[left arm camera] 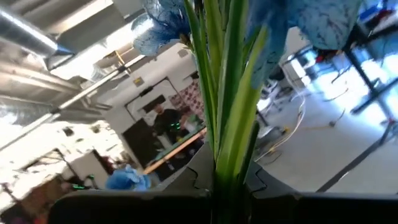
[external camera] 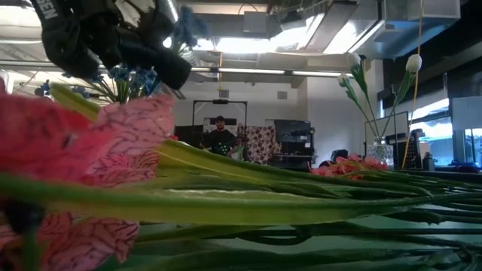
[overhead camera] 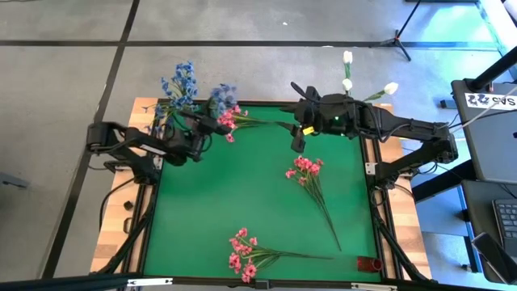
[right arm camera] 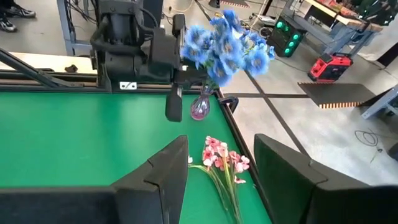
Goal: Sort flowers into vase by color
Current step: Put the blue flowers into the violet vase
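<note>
Green mat (overhead camera: pixel 242 202) covering the table, three pink sprays lying on it: one near the middle (overhead camera: pixel 305 168), one at the near edge (overhead camera: pixel 242 255), one at the far edge (overhead camera: pixel 229 120). Left gripper (overhead camera: pixel 212 125) at the far left corner, closed around a blue spray (right arm camera: pixel 225 46), stems apparently over a small glass vase (right arm camera: pixel 199 107). Right gripper (right arm camera: pixel 217 180) above the far edge, fingers partly open and holding nothing. White tulip buds (overhead camera: pixel 348 81) standing beyond the far right corner.

Green-topped table (overhead camera: pixel 242 202) with scattered flowers

Three pink clustered flower sprays lie on it: middle (overhead camera: pixel 307 170), near edge (overhead camera: pixel 244 255), far edge (overhead camera: pixel 230 120); a small red object (overhead camera: pixel 370 264) sits at one corner.
</note>
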Action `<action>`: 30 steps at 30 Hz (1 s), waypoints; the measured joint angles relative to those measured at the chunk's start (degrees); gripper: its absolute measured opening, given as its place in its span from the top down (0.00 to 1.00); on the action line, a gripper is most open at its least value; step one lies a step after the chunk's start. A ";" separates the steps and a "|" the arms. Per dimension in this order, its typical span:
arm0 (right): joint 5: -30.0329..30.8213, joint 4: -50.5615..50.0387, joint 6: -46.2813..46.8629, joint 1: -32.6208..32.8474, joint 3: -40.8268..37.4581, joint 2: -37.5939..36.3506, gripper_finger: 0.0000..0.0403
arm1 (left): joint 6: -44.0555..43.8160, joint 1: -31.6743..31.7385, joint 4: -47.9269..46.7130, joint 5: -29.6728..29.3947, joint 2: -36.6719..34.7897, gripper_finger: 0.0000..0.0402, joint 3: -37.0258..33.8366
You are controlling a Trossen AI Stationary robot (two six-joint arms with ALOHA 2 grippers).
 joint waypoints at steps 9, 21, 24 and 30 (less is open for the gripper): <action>-13.73 19.20 0.26 0.11 -15.79 -2.02 0.55 | -4.66 -0.29 0.00 -1.65 -4.49 0.98 -1.96; -12.89 63.05 4.63 0.09 -49.46 -2.16 0.55 | -6.58 6.98 -0.04 0.80 -4.67 0.98 -1.94; -11.09 67.53 4.93 0.09 -52.69 -2.21 0.55 | -6.45 8.33 -0.07 1.50 -4.67 0.98 -1.94; -10.34 68.66 5.35 0.07 -54.14 -2.21 0.55 | -6.57 9.11 -0.13 1.52 -4.67 0.98 -1.92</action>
